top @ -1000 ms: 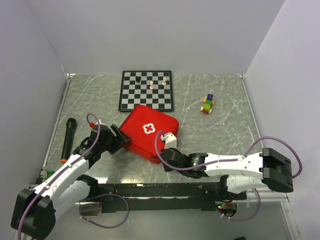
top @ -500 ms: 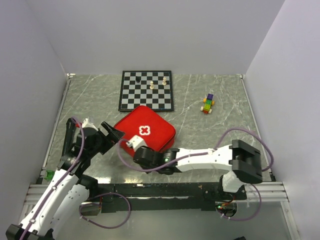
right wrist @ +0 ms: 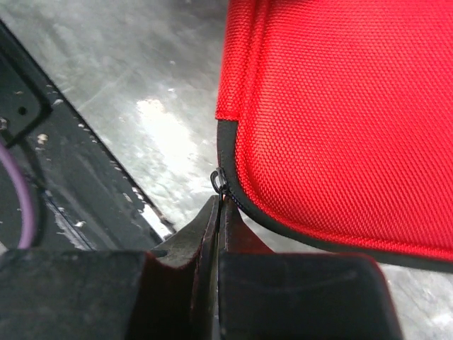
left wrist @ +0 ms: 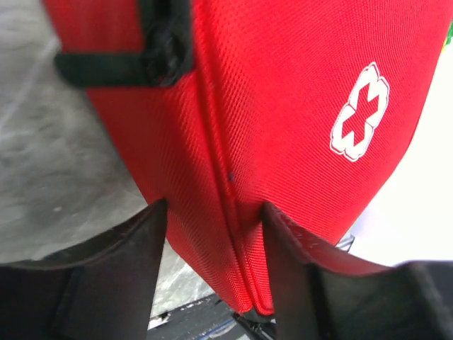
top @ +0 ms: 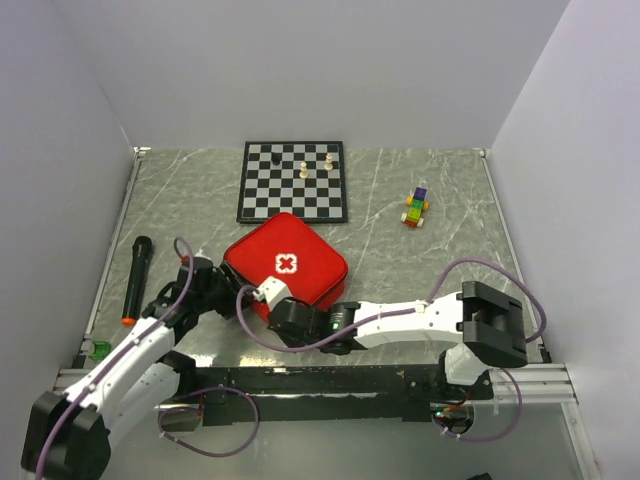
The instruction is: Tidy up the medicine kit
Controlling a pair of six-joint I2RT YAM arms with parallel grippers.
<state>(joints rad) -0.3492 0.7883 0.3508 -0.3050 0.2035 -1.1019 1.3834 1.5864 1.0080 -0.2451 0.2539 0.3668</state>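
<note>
The red medicine kit (top: 290, 262), with its white cross (left wrist: 359, 112), lies zipped flat on the table just in front of the chessboard. My left gripper (top: 213, 281) is at the kit's left corner; its two fingers straddle the seamed edge (left wrist: 225, 212) and press the fabric on both sides. My right gripper (top: 258, 294) is at the kit's near-left edge, reaching across from the right. Its jaws (right wrist: 221, 207) are shut on the thin zipper pull, with the metal slider (right wrist: 220, 181) just beyond the tips on the black zipper band.
A chessboard (top: 293, 180) with a few pieces lies behind the kit. A small stack of coloured blocks (top: 416, 208) sits at the back right. A black microphone (top: 135, 276) lies by the left wall, with a green object (top: 97, 349) near the left arm's base.
My right gripper has travelled left along the kit's near edge with the zipper pull. My left gripper drew back, then closed in on the kit's left corner. The kit shifted slightly left.
</note>
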